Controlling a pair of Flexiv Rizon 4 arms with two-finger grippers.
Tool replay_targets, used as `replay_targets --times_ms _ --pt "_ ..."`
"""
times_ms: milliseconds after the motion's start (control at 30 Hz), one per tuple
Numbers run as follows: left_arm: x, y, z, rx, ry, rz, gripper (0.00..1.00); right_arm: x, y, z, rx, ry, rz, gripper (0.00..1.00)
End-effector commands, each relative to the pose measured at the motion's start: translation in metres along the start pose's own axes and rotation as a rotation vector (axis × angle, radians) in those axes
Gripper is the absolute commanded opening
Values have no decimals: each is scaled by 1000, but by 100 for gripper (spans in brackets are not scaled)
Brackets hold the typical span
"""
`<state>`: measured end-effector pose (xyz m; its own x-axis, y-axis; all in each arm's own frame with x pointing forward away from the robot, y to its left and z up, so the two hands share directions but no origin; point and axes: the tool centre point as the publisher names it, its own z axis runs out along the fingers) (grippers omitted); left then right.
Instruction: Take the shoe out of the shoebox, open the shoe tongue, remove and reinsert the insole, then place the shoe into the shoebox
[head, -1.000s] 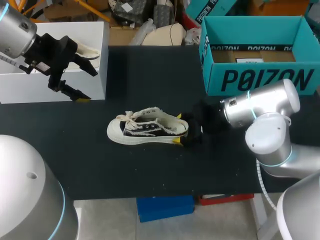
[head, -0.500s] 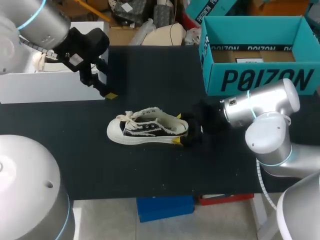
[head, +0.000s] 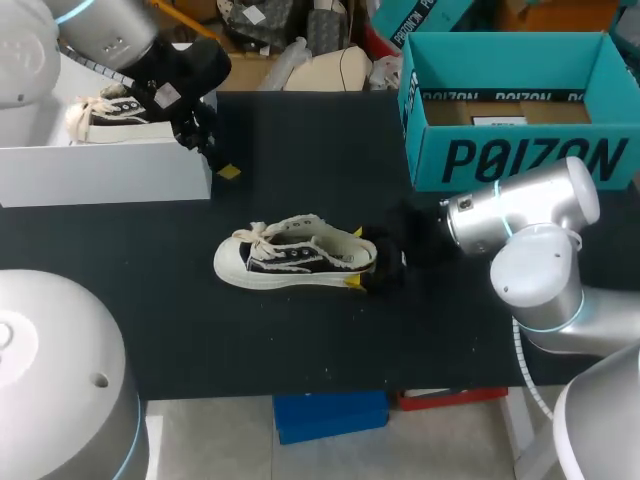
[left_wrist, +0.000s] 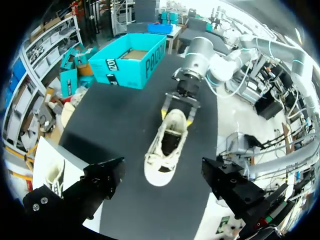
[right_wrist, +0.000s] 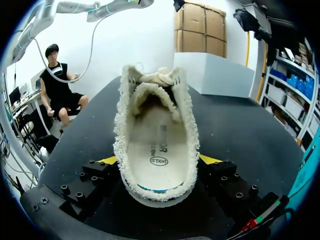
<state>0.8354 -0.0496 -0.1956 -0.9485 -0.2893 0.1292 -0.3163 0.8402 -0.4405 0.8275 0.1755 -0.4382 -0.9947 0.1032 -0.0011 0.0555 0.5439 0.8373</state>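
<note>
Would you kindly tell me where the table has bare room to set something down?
Free: the near strip of table before the shoe, and the stretch between the left gripper and teal shoebox. Crowded: the shoe's heel, clamped by the right gripper.

A black table (head: 300, 340) fills the middle. At its left edge stands a white box (head: 100, 175), open at the top. A second sneaker (head: 105, 110) lies inside it, dark-sided with pale laces.

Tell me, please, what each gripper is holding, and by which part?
The right gripper grips the shoe by its heel, one finger each side; the left gripper is open, holding nothing.
</note>
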Motion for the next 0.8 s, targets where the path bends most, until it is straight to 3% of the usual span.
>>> replay_targets --times_ms 33,100,167,233,733,800 --pt "-6 -24 25 -423 -93 -569 100 -1 -3 5 1 -2 1 0" --pt "-5 -24 35 -555 -215 -736 100 -1 -3 5 1 -2 1 0" --pt "-6 -20 37 -619 -257 -947 100 -1 -3 5 1 -2 1 0" --pt "-5 -16 36 -620 -273 -1060 100 -1 -3 5 1 -2 1 0" --pt "-5 -16 36 -620 -273 -1060 100 -1 -3 5 1 -2 1 0" --pt "-4 -23 38 -620 -338 -1165 100 -1 -3 5 1 -2 1 0"
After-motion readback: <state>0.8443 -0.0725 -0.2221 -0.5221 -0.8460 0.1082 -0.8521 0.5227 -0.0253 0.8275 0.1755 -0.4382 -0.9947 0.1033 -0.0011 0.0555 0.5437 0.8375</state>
